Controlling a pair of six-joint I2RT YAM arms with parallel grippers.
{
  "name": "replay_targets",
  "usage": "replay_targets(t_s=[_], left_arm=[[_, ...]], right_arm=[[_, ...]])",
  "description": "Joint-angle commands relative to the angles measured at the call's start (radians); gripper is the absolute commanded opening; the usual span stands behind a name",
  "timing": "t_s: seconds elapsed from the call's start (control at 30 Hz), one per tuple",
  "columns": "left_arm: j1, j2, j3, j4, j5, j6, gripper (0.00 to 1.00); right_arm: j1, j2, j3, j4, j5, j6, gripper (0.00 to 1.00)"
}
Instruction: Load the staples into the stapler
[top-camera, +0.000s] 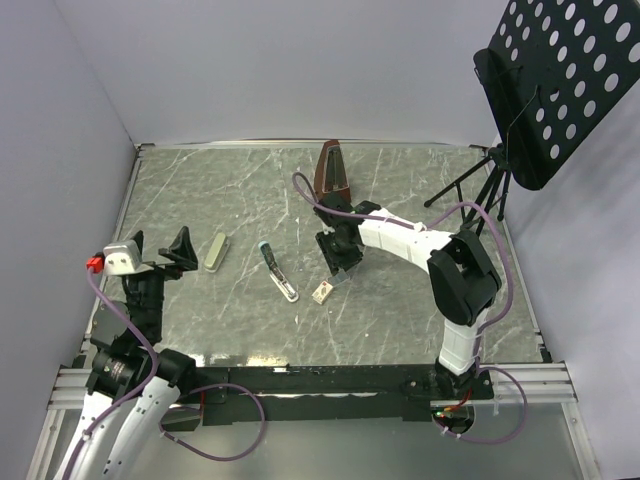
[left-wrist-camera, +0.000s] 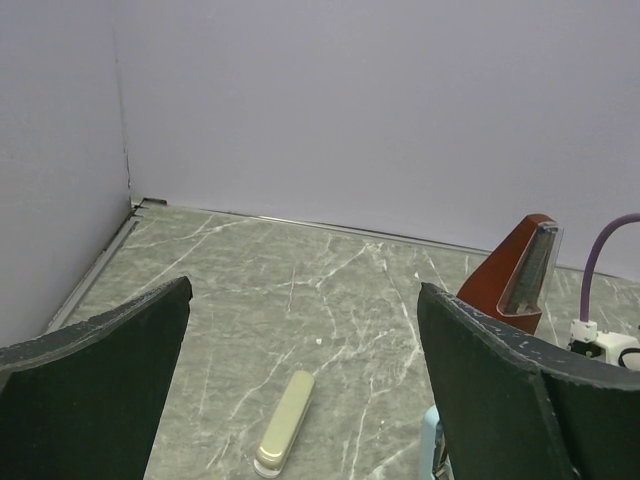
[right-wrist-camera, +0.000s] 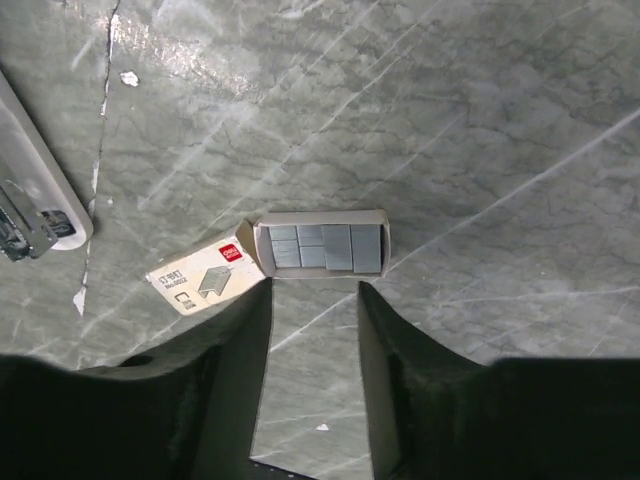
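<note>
My right gripper hangs part-open just above the staples in their open box near the stapler — a skewed pinch could crush the box or scatter strips.

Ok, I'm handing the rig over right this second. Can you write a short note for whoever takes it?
Left gripper: open, empty, held over the left side of the table, with a cream oblong item lower down ahead of it.
Right gripper: open, empty, poised just above the staple box, not touching it.
The box lies on the table just right of the blue stapler, its tray slid out with the grey staples showing.
Done: box opened; stapler appears opened out.
Left: lift out a strip of staples, lay it in the stapler's magazine, close the stapler.
</note>
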Motion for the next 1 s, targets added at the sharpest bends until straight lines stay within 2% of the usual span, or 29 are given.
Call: replay_targets(t_s=[0.0, 0.4, 0.97], left_arm=[[0.011, 0.004, -0.015, 0.055, 0.019, -0.003, 0.99], [0.013, 0.048, -0.008, 0.042, 0.017, -0.003, 1.0], [0.017, 0.028, -0.01, 0.039, 0.022, -0.007, 0.99]], right_arm=[[-0.003, 0.001, 0.037, -0.023, 0.015, -0.031, 0.42], [0.007, 0.053, 0.023, 0.008, 0.039, -0.062, 0.38], [0.049, 0.119, 0.052, 0.003, 0.085, -0.077, 0.33]])
